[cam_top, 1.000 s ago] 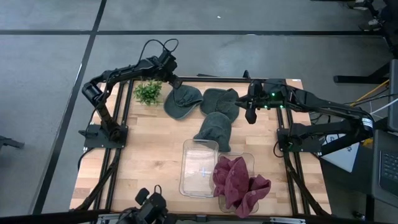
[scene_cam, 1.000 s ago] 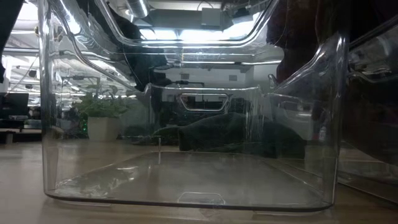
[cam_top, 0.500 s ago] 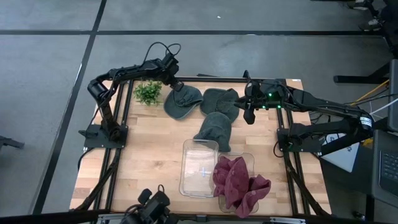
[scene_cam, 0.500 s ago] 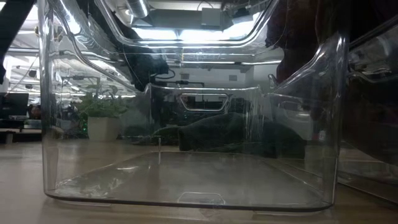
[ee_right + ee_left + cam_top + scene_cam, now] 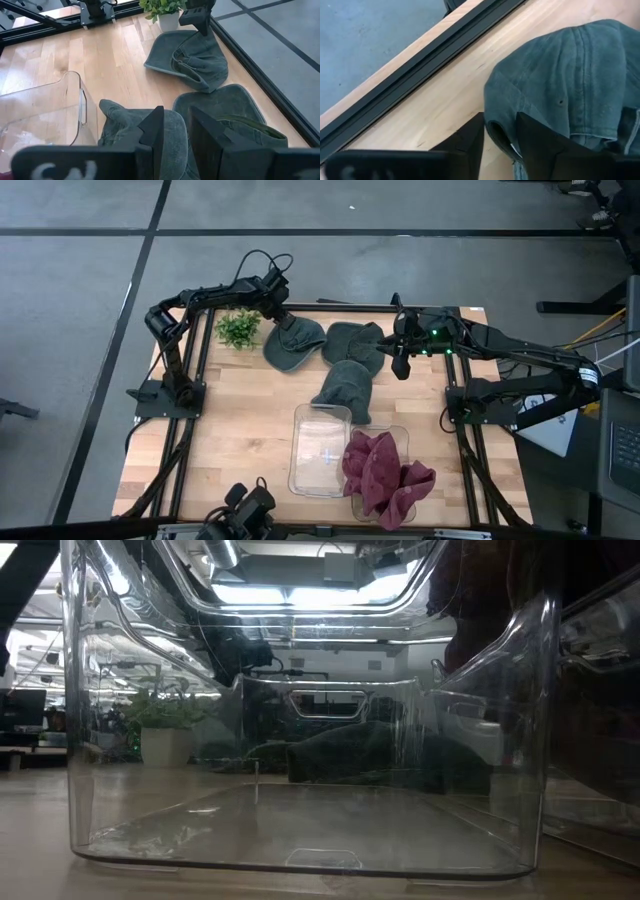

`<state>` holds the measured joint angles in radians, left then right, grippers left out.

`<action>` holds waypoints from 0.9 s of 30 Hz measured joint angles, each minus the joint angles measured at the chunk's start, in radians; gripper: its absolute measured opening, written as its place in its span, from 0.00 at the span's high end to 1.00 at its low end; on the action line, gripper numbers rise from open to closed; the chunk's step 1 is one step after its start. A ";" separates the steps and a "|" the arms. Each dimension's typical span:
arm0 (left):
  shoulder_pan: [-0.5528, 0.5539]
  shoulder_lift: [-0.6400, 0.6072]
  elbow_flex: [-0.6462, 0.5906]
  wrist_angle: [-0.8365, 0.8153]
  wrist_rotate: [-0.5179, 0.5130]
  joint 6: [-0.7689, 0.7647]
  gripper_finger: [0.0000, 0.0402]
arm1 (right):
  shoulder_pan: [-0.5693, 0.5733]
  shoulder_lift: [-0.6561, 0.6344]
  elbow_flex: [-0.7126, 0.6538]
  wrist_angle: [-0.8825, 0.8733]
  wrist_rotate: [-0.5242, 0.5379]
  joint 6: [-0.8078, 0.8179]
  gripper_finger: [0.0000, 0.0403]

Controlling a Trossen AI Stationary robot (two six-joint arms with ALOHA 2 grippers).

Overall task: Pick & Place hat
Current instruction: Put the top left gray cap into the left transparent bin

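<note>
wooden table (image 5: pixel 240 410) | left gripper (image 5: pixel 500 134) narrowly parted astride cap (image 5: pixel 570 85) rim | right gripper (image 5: pixel 174 125) slightly open, empty

The dark left arm reaches across the table's far left corner, its two-finger left gripper (image 5: pixel 279 316) low at the far edge, fingers (image 5: pixel 470 137) parted with a narrow gap. The dark right arm stretches in from the right side, wrist level, its right gripper (image 5: pixel 401 366) hanging above the table, fingers (image 5: pixel 152 127) slightly apart.
</note>
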<state>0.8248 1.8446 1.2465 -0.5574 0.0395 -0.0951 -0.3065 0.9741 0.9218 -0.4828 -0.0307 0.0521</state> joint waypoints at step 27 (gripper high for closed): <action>-0.149 -0.168 0.000 0.032 -0.140 0.039 0.99 | 0.000 0.000 0.000 0.088 0.001 0.018 0.78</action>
<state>0.6761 1.6765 1.2465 -0.5257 -0.1002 -0.0562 -0.3061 0.9737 0.9215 -0.3948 -0.0294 0.0702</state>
